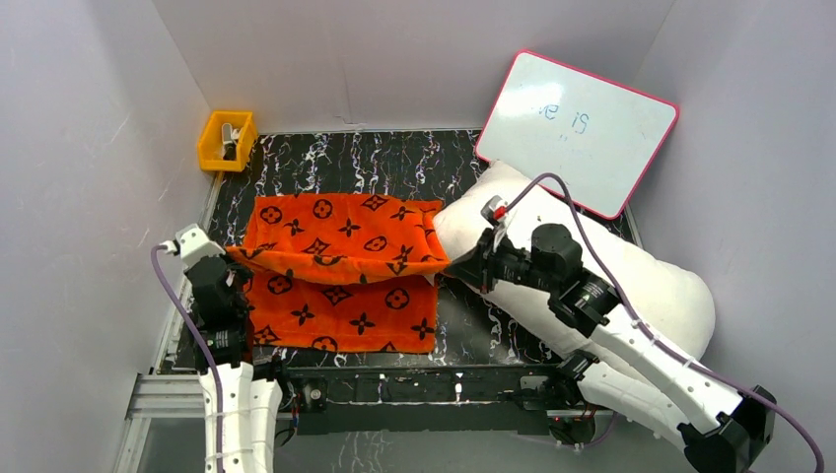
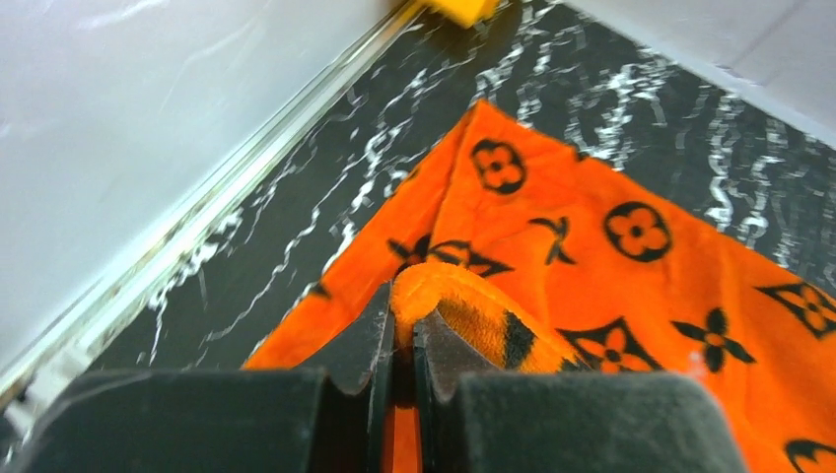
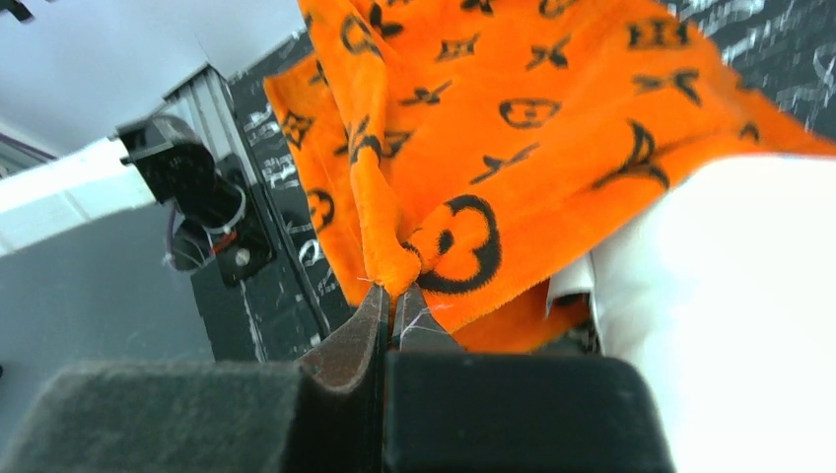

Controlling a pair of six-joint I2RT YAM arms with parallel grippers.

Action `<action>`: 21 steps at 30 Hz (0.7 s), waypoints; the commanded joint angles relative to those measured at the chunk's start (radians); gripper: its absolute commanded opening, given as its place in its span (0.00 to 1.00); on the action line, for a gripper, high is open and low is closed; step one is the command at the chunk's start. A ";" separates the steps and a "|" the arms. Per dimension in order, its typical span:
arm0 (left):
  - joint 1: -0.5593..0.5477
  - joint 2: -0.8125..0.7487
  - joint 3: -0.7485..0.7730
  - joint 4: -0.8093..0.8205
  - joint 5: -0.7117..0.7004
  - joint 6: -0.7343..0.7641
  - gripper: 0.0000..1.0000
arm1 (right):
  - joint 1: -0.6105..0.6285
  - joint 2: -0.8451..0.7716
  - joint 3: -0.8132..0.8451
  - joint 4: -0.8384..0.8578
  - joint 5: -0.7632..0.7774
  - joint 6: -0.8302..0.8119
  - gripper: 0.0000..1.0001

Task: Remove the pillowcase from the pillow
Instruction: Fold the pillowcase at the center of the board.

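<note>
The orange pillowcase with black motifs hangs stretched and mostly flat between my two grippers, its lower layer lying on the table. My left gripper is shut on a fold at its left edge; in the left wrist view the fabric bulges from the left gripper. The right gripper is shut on the right edge, and the cloth rises from the right gripper. The white pillow lies at the right under my right arm. Its left end sits at the pillowcase's mouth.
A pink-framed whiteboard leans against the back right wall behind the pillow. A yellow bin stands in the back left corner. Grey walls close in on both sides of the black marbled table.
</note>
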 commanded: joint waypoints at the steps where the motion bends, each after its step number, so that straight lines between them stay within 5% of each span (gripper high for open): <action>1: -0.006 -0.046 -0.044 -0.119 -0.208 -0.121 0.00 | 0.008 -0.077 -0.066 -0.129 0.046 0.009 0.00; 13: -0.005 0.079 -0.060 -0.184 -0.420 -0.335 0.00 | 0.010 -0.094 -0.136 -0.197 0.069 0.032 0.00; 21: 0.001 0.089 -0.074 -0.195 -0.462 -0.339 0.00 | 0.040 -0.015 -0.138 -0.171 0.057 0.052 0.00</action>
